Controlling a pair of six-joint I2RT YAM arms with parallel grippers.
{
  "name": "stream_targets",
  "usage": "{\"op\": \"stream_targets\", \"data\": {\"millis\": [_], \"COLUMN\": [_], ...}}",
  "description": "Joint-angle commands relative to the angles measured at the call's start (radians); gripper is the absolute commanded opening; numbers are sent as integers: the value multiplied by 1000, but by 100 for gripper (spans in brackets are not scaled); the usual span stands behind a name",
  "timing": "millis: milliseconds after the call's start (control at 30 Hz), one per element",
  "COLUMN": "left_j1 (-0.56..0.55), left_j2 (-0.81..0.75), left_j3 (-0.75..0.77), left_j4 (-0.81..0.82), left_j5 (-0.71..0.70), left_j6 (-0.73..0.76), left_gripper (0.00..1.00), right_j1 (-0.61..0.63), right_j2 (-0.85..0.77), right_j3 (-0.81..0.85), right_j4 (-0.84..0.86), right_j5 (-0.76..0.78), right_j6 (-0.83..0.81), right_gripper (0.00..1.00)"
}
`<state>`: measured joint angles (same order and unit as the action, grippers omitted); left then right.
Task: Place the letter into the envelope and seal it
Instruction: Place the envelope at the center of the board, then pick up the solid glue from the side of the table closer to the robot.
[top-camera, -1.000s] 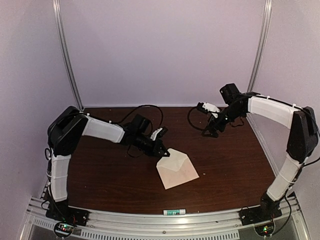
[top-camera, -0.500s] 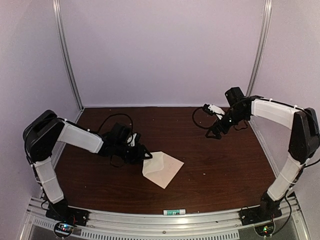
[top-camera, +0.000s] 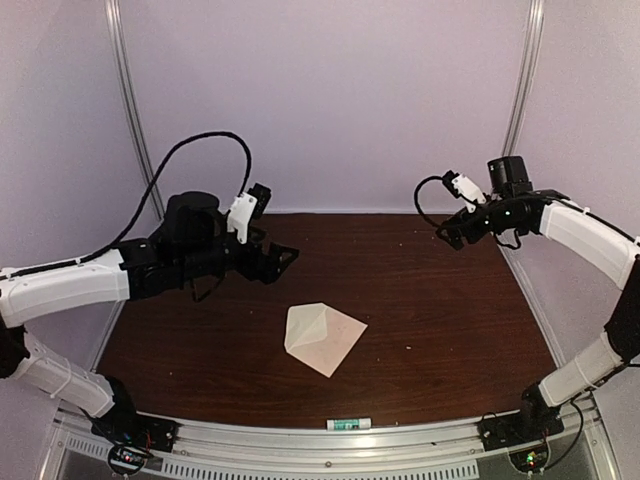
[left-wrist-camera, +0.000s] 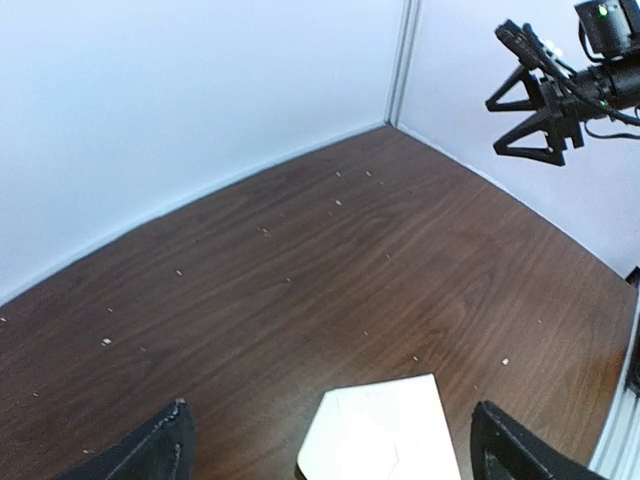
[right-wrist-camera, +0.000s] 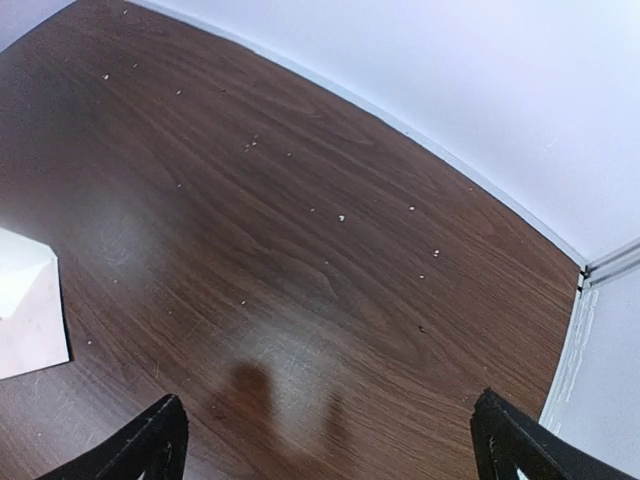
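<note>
The envelope (top-camera: 325, 340) lay flat on the dark wooden counter (top-camera: 460, 330), a little left of the middle and nearer to the front edge than to the back wall. It was turned so that one corner pointed to the front, and on its left part a fold stood up a little from the paper. The letter could not be told apart from it in any view. It was perhaps inside the envelope, but the pictures did not settle this.

The left end effector (top-camera: 283, 262) hung in the air above the left rear part of the counter, well apart from the envelope. In the left wrist view its two fingers (left-wrist-camera: 160, 450) stood wide apart with nothing held between them, and the envelope was seen below on the counter. The right end effector (top-camera: 450, 233) was raised near the right rear corner, also well apart from the envelope. Its fingers (right-wrist-camera: 150, 445) were spread fully and held nothing.

A black cable (top-camera: 200, 140) made a high loop above the left arm. A small white and green tube (top-camera: 348, 425) lay on the metal rail at the front
</note>
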<state>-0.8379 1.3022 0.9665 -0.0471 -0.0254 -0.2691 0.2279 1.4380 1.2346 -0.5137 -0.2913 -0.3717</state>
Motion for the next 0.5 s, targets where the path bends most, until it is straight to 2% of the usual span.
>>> {"op": "stream_targets", "data": {"millis": [0,33,67,167,267,367,467], "left_j1": [15,14,8,-37,-125,-246,-330], "left_j2": [-25,-22,-8,111,212,255,315], "left_j3": [28,36,53,198,242,228,263], "left_j4": [113,134,134,-89,-237,-320,-447], "left_j5": [-101,17,125,324,396,409,358], "left_j6": [103,145,189,259,316,369,376], "left_gripper": [98,98,92,73,63,63,63], "right_j1": [-63,-73,-78,-79,-79,-79,-79], "right_j2": [-30,-28,-28,-41,-84,-98,-80], "right_j3": [-1,5,13,14,-38,-74,-90], "right_j4": [24,1,-22,-89,-79,-78,-103], "right_j5": [-1,-54,-91,-205,-234,-208,-227], "right_j6": [116,113,106,48,-4,-29,-53], "right_gripper": [100,100,100,100,91,85,78]}}
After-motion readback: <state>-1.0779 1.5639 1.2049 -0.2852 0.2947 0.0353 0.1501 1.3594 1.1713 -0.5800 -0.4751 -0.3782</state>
